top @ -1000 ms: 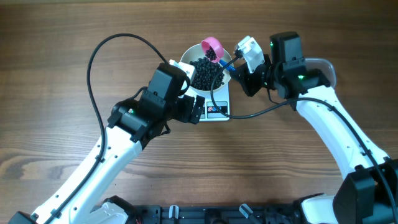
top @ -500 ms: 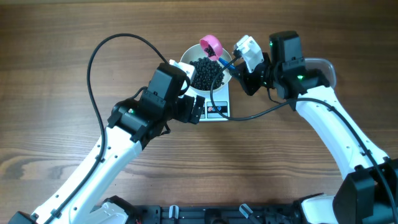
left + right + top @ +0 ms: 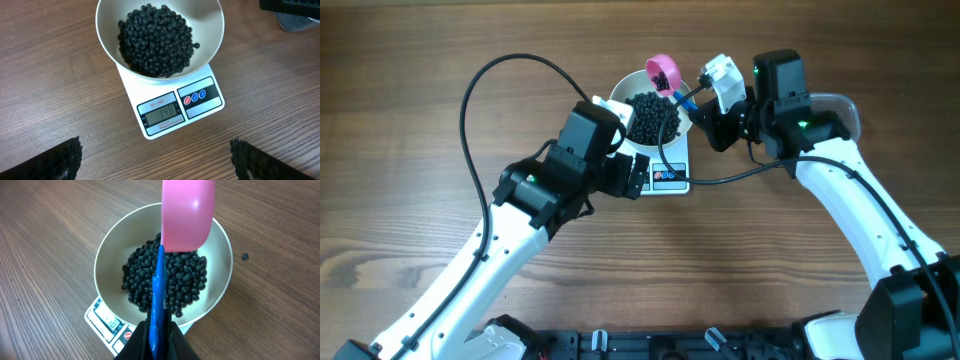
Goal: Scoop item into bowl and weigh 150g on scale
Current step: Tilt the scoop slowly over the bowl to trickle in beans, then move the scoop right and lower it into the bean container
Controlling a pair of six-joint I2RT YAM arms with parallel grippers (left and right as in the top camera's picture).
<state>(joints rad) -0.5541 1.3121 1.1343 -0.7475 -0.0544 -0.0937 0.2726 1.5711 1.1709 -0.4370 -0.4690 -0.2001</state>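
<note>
Most beans lie in the bowl on the scale. Right gripper clamps the scoop, long axis pointing across the bowl, cup above its far rim; left gripper gapes wide, empty, beside the scale.

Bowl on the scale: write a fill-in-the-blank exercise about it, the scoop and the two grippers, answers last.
The white bowl of black beans stands ____ the digital scale. The right gripper is shut on the ____ handle of the scoop. The scoop's cup is ____. The left gripper has its jaws ____.
Missing words: on; blue; pink; open.
</note>
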